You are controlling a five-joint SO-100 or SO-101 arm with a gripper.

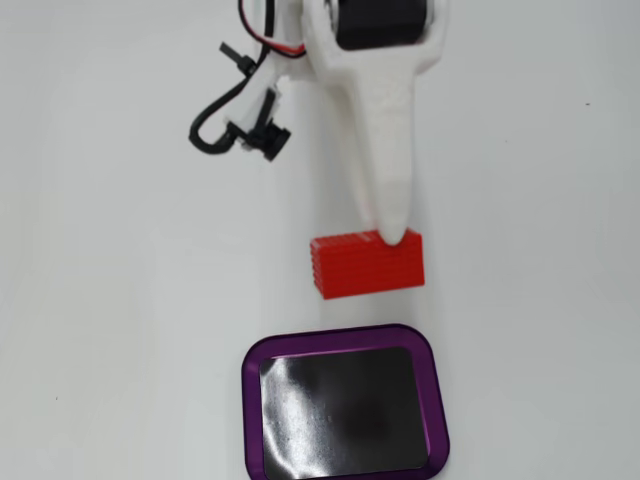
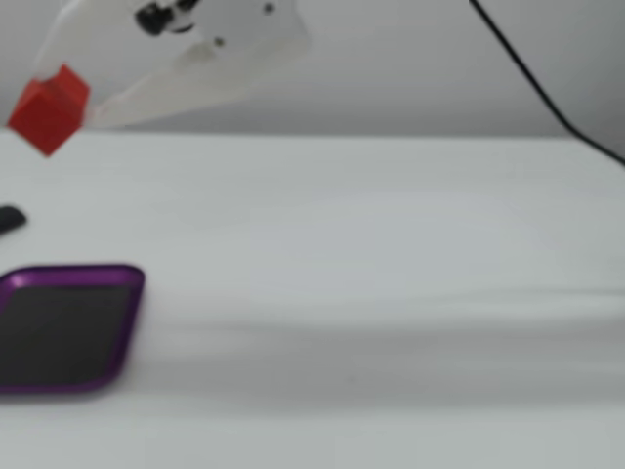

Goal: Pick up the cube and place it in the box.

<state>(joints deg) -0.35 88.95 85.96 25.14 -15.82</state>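
Observation:
The red cube (image 1: 366,264) is held in my white gripper (image 1: 398,238), which is shut on it from above. In a fixed view from the side the cube (image 2: 49,108) hangs tilted in the air at the tip of the gripper (image 2: 80,109), well above the table. The purple-rimmed box (image 1: 435,395) with its dark bottom lies empty on the table, just below the cube in the view from above. In the side view the box (image 2: 129,283) sits at the lower left, partly cut by the frame edge.
Black and red cables and a small black part (image 1: 268,138) hang beside the arm at the upper left of the view from above. A black cable (image 2: 532,83) crosses the upper right of the side view. A small dark object (image 2: 12,219) lies at the left edge.

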